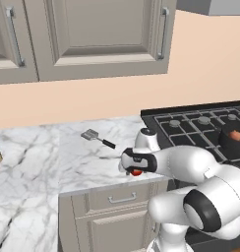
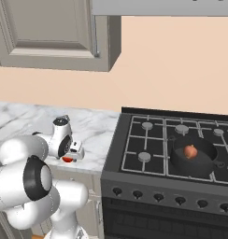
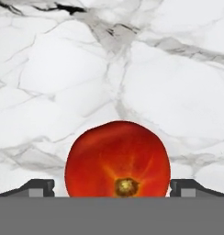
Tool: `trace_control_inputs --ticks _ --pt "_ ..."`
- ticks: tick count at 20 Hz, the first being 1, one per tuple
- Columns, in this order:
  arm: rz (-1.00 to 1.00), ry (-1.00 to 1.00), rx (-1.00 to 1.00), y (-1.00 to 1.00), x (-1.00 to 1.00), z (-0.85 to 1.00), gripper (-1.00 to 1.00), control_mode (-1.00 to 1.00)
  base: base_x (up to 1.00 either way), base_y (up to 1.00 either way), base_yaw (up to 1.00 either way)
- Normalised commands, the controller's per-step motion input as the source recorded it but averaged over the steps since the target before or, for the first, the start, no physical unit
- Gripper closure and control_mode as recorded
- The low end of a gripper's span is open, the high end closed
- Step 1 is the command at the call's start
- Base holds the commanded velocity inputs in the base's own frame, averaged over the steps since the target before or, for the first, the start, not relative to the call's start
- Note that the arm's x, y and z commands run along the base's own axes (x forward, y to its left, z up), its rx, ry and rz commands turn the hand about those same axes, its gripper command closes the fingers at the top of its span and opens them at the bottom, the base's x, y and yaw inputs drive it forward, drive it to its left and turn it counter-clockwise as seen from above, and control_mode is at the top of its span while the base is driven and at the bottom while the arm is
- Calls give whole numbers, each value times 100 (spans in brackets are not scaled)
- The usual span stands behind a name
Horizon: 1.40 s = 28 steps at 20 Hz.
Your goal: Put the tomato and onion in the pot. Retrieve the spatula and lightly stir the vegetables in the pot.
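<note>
The arm bends low over the table's (image 1: 53, 152) front edge, hand pointing down at the tomato (image 1: 136, 172). The hand view shows the fingers (image 3: 40, 187): spread wide, one on each side of the tomato, whether touching it I cannot tell. The left base view alone shows the spatula (image 1: 97, 138) lying on the marble behind the hand. The onion (image 2: 190, 151) sits in the pot (image 2: 194, 161) on the stove (image 2: 148, 140).

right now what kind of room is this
A kitchen, rendered: a gas stove with a pot on a burner, a marble counter and wall cabinets above it.
</note>
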Motion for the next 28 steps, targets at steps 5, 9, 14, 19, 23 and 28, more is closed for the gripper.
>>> trace_control_inputs --ticks 5,9,14,19,23,28 --pt "0 0 0 0 0 -2 -100 -100 0 0 0" --pt "0 0 0 0 8 0 -100 -100 0 0 0" --pt "0 0 0 0 5 0 100 -100 0 0 0" --pt "0 0 0 0 0 0 100 -100 0 0 0" --pt "0 -1 0 0 -17 27 100 -100 0 0 0" --pt "0 -2 0 -7 -68 93 100 -100 0 0 0"
